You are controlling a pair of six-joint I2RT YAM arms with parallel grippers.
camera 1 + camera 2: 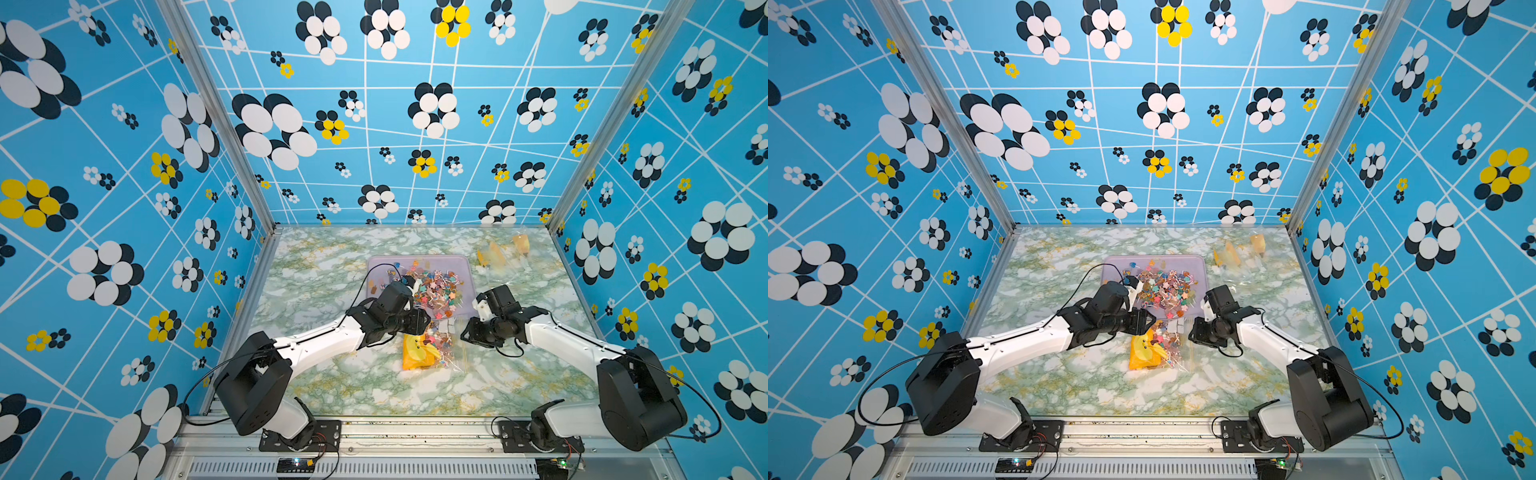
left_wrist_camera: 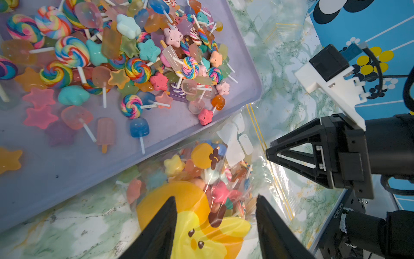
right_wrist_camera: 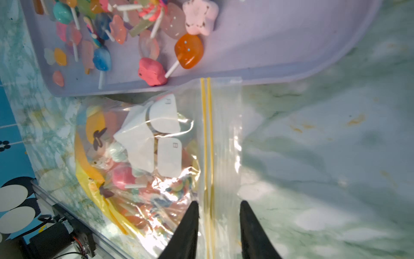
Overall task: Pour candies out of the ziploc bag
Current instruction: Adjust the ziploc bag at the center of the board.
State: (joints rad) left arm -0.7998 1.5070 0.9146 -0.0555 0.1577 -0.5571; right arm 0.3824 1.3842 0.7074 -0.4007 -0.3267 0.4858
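Note:
The clear ziploc bag (image 1: 428, 351) (image 1: 1152, 349) lies flat on the marble table, just in front of the lilac tray (image 1: 419, 258). It has a yellow-orange print and holds candies (image 2: 220, 190). Many more candies (image 1: 432, 286) (image 2: 134, 67) are heaped in the tray. My left gripper (image 2: 216, 197) (image 1: 422, 324) is open over the bag's printed end, a finger on each side of it. My right gripper (image 3: 218, 203) (image 1: 465, 332) is partly closed at the bag's mouth. The yellow zip strip (image 3: 207, 134) runs between its fingers.
A second clear bag with yellow print (image 1: 503, 253) lies at the back right of the table. The tray's near rim (image 3: 268, 83) touches the bag's mouth end. Patterned blue walls enclose three sides. A metal rail (image 1: 415, 432) runs along the front.

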